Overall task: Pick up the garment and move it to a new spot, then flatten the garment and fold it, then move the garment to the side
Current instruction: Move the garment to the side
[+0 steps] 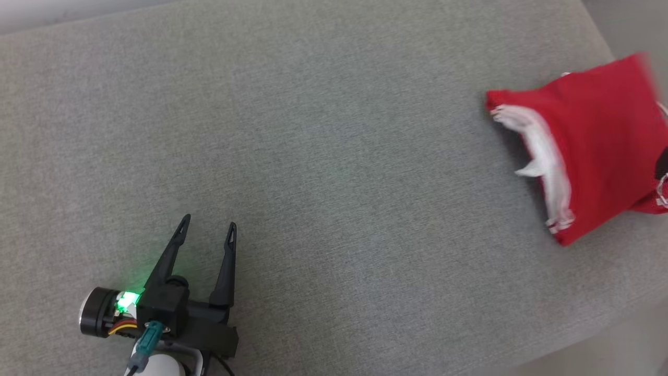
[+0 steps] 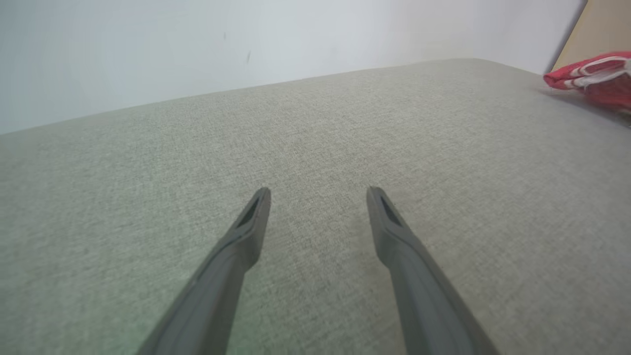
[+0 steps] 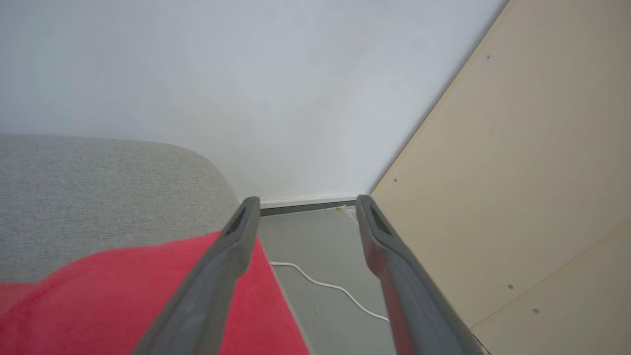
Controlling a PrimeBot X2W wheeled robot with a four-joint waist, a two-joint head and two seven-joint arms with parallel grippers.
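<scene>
Garment: and there it is, the red garment (image 1: 600, 130) with white trim, folded into a compact bundle at the far right of the grey cushion (image 1: 334, 156), close to its right edge.
Garment detail: white edging runs down the bundle's left side in the head view; its right side is blurred, so no more can be read there.
Garment from the left wrist: just a sliver of red and white (image 2: 591, 74) in the upper right corner, lying on the cushion (image 2: 315, 138).
Garment from the right wrist: red cloth (image 3: 123, 296) spreads over the lower left, lying on the cushion (image 3: 98, 187) by its rounded corner.
Left gripper: low on the left of the head view (image 1: 209, 224), jaws spread wide, nothing between them, fingers pointing over bare cushion and well apart from the garment.
Left gripper, own camera: the two dark fingers (image 2: 318, 195) stand apart with only grey fabric between them.
Right gripper: wide apart too (image 3: 305, 202), and empty; its left finger crosses the red cloth in this view, its right finger stands against the floor (image 3: 315, 256).
Contact: whether that left finger touches the cloth, I cannot tell.
Wrist light: a green glow (image 1: 125, 300) on the left wrist.
Floor: a white cable (image 3: 335, 286) trails across it past the cushion's corner.
Backdrop: pale wall (image 3: 246, 74), beige panel (image 3: 517, 172) on the right.
</scene>
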